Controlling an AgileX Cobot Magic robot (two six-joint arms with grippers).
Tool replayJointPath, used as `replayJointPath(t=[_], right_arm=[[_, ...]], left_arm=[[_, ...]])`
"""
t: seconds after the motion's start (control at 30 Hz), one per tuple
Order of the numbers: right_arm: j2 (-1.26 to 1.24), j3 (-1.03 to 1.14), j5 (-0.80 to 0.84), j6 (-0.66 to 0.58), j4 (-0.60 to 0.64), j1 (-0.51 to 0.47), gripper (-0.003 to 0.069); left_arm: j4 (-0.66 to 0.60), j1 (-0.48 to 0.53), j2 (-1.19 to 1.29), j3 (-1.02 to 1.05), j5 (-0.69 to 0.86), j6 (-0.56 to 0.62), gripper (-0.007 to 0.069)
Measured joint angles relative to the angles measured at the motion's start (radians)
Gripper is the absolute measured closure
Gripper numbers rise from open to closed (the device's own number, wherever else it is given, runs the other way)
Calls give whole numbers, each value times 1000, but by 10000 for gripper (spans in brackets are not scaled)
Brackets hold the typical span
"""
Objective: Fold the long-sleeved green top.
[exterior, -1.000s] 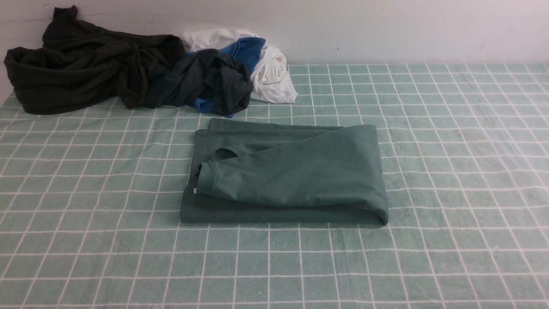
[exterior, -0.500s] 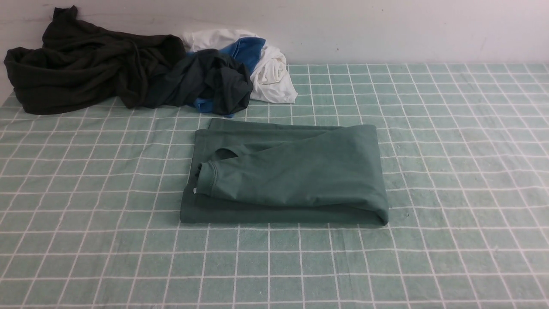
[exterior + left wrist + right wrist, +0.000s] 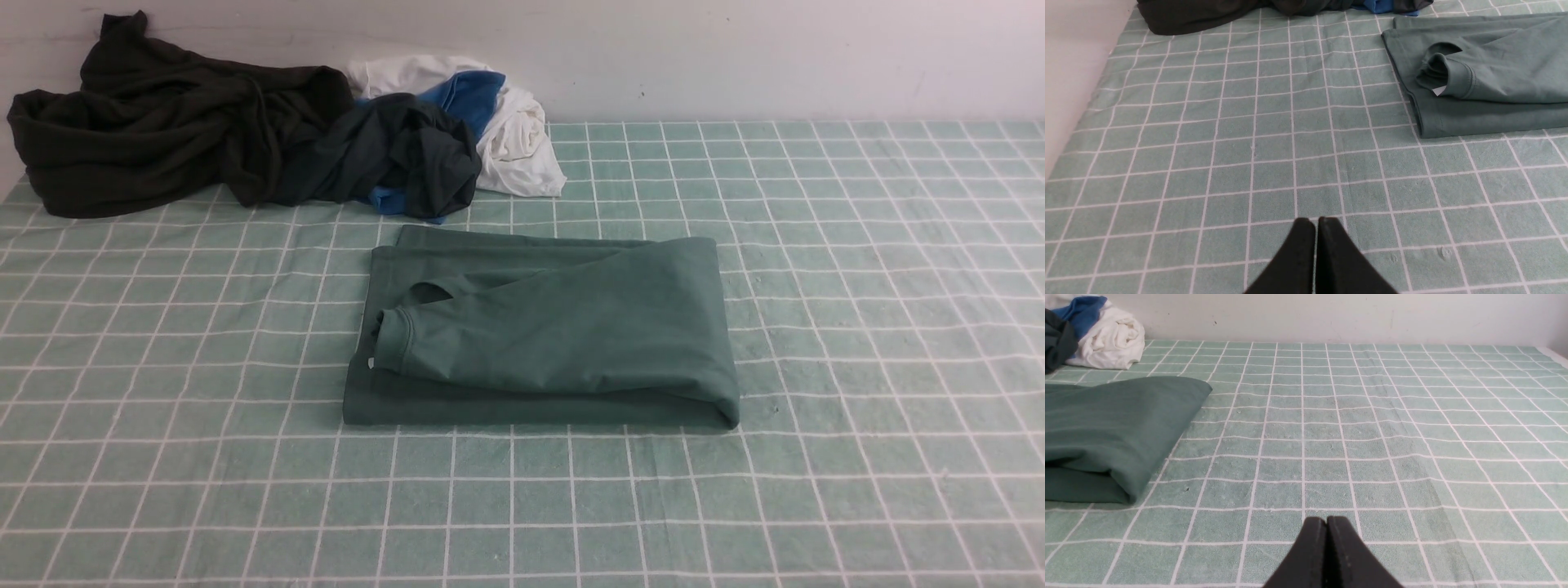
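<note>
Front and wrist views of the folding scene. Nothing differs from the earlier front views: the muted sage-green long-sleeved cotton top [image 3: 555,335] lies in the same folded rectangle on the bench covered with a pale green, white-gridded cloth [image 3: 857,286], one cuffed sleeve [image 3: 400,341] laid across its upper layer and a small white label [image 3: 1438,90] showing beside the cuff. Behind the top, against the wall, sits a heap of other clothes: a crumpled blackish-green garment [image 3: 155,131], a smaller dark teal garment [image 3: 400,155], a blue piece [image 3: 469,94] and a bunched white garment [image 3: 518,139]. The left pincer [image 3: 1316,222] has its black jaws pressed together, holding nothing, above bare cloth and well apart from the top's cuff edge. The right pincer [image 3: 1326,520] is likewise closed and empty, well apart from the top's folded edge [image 3: 1131,490].
</note>
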Motion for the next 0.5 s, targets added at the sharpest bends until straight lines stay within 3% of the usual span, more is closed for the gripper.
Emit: replayJointPath(t=[0.5], right_arm=[[0, 0, 1, 0, -1, 0, 673]], left_arm=[[-29, 0, -11, 2, -19, 0, 628]])
